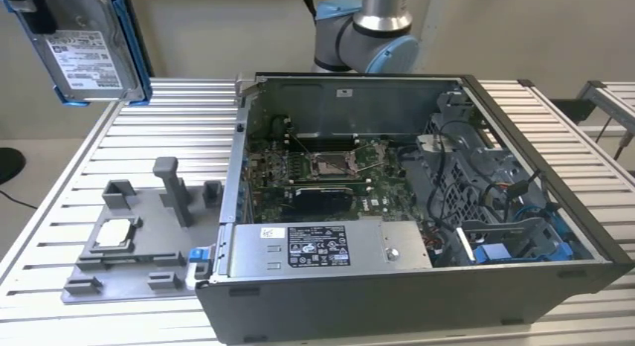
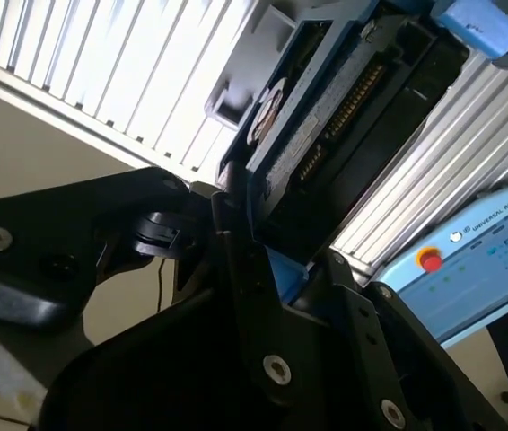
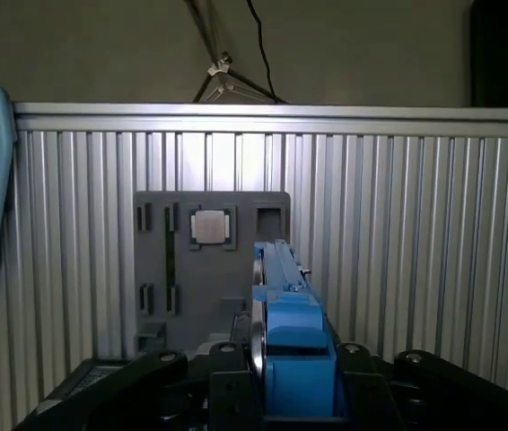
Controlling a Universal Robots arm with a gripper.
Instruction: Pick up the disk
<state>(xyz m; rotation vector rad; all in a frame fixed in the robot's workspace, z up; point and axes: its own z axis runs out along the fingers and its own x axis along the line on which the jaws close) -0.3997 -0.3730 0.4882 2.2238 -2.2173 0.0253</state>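
A robot arm's end effector (image 3: 288, 352) is clamped on the disk (image 1: 88, 45), a flat silver-grey hard drive with a white label, framed by a blue caddy. In the exterior view the disk hangs in the air, well clear of the slatted metal surface (image 1: 163, 138), up toward the surface's far corner on the exterior view's left. It stands nearly upright and slightly tilted, with its label face toward that camera. Its long axis runs up and down, its upper end goes out of the picture, and its lower end is free. In the first wrist view the disk is seen edge-on, a thin blue and silver strip gripped from both sides by the black fingers (image 3: 351, 352). It reaches straight away from the end effector toward the surface. So the disk lies directly in line with the end effector, not off to one side. Beyond its far end in that view sits a grey fixture plate (image 3: 160, 269) carrying a small square chip (image 3: 211, 226). The second wrist view shows the disk's underside and connector edge rising out from between the black fingers, with a pale blue control pendant (image 2: 469, 260) lying in the background. An open computer case (image 1: 417, 212) rests on the surface, well apart from the disk. Judging from this, the pickup looks complete.
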